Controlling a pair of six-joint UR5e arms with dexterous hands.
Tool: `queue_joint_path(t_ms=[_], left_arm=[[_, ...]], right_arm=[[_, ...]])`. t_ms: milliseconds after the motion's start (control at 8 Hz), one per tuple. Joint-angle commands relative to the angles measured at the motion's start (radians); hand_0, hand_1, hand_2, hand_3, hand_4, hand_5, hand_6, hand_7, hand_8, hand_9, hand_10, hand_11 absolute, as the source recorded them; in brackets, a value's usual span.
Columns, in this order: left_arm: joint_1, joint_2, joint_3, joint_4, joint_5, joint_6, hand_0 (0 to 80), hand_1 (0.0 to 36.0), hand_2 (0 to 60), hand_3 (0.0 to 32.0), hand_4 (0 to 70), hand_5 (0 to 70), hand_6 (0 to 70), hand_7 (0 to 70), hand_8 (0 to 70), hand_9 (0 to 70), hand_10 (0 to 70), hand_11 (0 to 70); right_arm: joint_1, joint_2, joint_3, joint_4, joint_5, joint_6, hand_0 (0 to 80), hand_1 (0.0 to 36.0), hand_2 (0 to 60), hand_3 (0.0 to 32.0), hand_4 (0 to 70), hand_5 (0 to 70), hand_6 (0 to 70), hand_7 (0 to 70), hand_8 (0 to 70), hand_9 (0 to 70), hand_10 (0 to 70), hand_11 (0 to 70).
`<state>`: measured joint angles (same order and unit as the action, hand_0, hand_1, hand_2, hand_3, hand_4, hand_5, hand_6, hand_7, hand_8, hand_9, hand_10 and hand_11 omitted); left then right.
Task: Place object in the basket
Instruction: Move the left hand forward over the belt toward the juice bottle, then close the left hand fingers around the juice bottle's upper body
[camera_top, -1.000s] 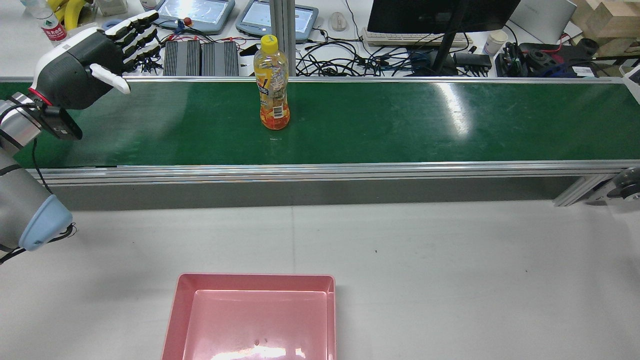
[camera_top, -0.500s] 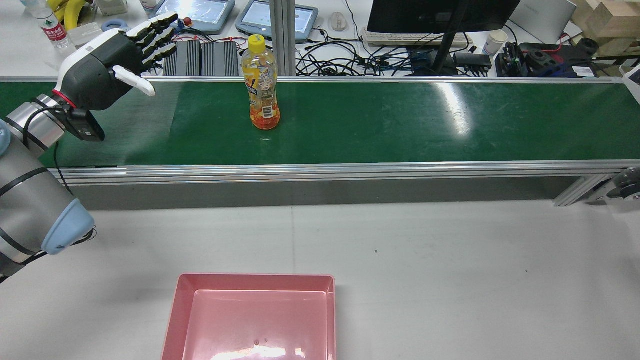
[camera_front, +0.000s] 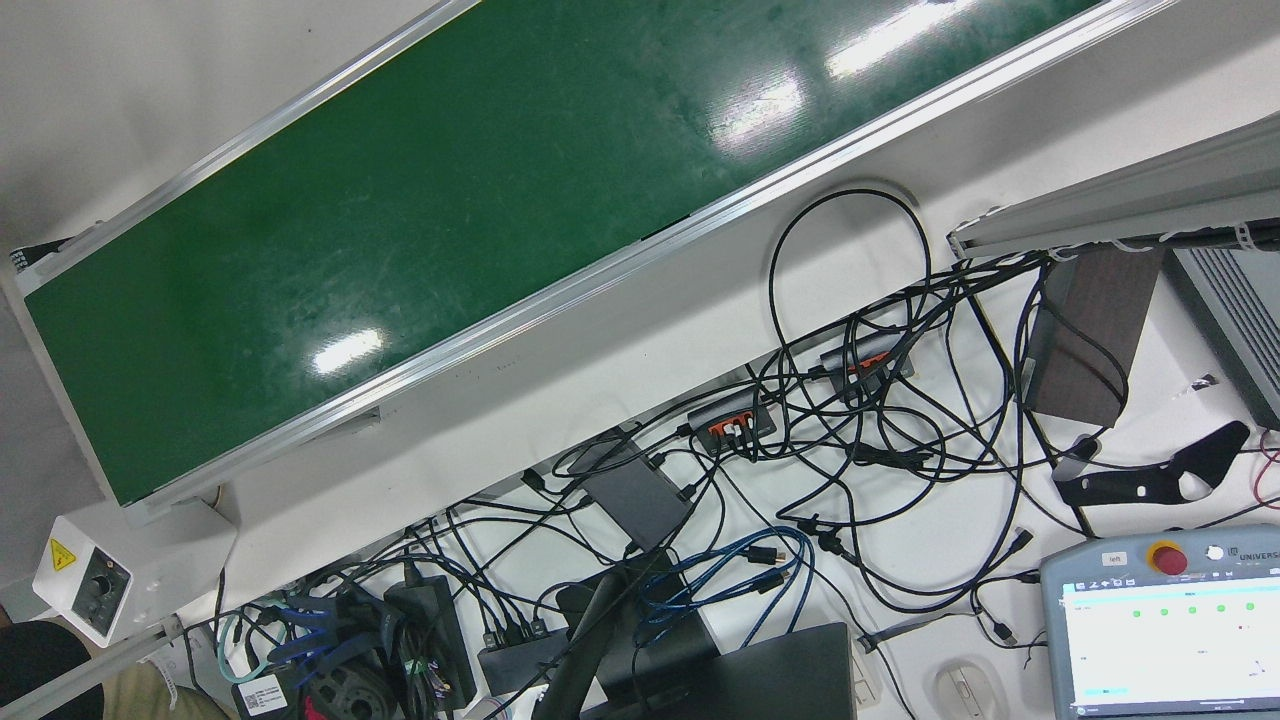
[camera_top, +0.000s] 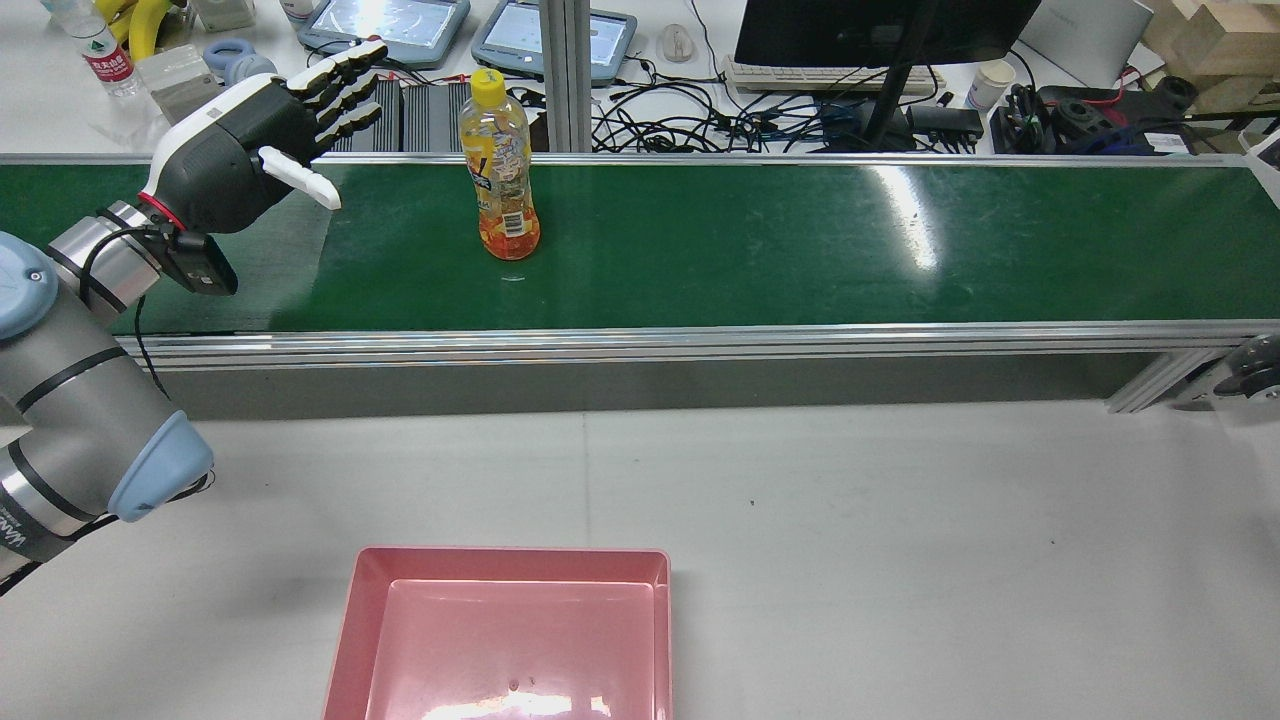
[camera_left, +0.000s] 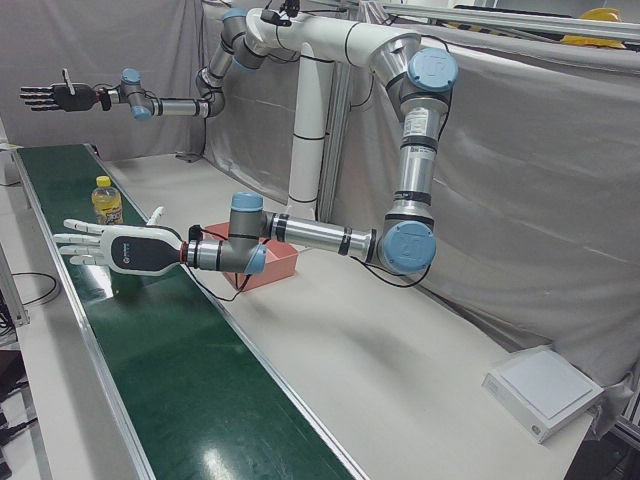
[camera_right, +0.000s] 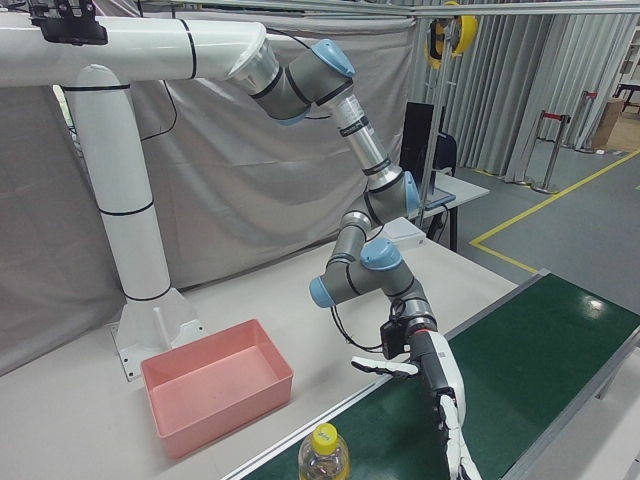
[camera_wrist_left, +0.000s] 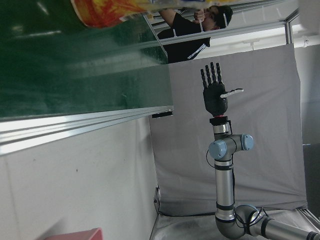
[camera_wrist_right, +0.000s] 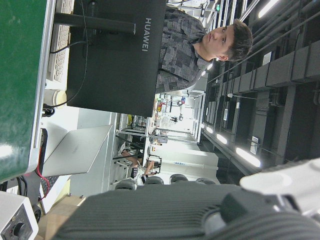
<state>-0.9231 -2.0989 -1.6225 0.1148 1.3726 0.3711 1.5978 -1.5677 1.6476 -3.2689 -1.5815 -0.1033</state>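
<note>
1. Since a second ago the clear plastic bottle of orange drink with a yellow cap (camera_top: 498, 176) has shifted left along the green conveyor belt (camera_top: 760, 245), and the left hand (camera_top: 250, 152) has moved right toward it; the gap is closing, so the grasp looks near
2. The left hand's fingers are spread wide, holding nothing, near the upright bottle but not touching it
3. The right hand (camera_left: 62, 96) hangs high, well apart, fingers straight and empty
4. Count: one bottle on the belt, one pink plastic basket (camera_top: 505, 640) (empty), two hands
</note>
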Motion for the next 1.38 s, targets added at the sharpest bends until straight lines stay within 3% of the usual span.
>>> queue_joint_path(t_ms=[0, 750, 1250], left_arm=[[0.026, -0.035, 0.003, 0.029, -0.003, 0.008, 56.5, 3.8, 0.0, 2.6, 10.0, 12.1, 0.0, 0.0, 3.3, 3.2, 4.7, 8.2], [0.029, -0.121, 0.099, 0.028, -0.017, 0.017, 56.3, 4.3, 0.0, 2.0, 10.0, 12.4, 0.0, 0.0, 3.0, 3.0, 4.8, 8.3], [0.029, -0.122, 0.092, 0.029, -0.015, 0.015, 56.5, 3.8, 0.0, 1.6, 10.3, 12.6, 0.0, 0.0, 3.3, 3.4, 5.1, 8.8]], right_arm=[[0.001, 0.0, 0.0, 0.0, 0.0, 0.001, 0.0, 0.0, 0.0, 0.0, 0.0, 0.0, 0.0, 0.0, 0.0, 0.0, 0.0, 0.0], [0.001, 0.0, 0.001, 0.0, 0.0, 0.001, 0.0, 0.0, 0.0, 0.0, 0.0, 0.0, 0.0, 0.0, 0.0, 0.0, 0.0, 0.0], [0.001, 0.0, 0.001, 0.0, 0.0, 0.001, 0.0, 0.0, 0.0, 0.0, 0.0, 0.0, 0.0, 0.0, 0.0, 0.0, 0.0, 0.0]])
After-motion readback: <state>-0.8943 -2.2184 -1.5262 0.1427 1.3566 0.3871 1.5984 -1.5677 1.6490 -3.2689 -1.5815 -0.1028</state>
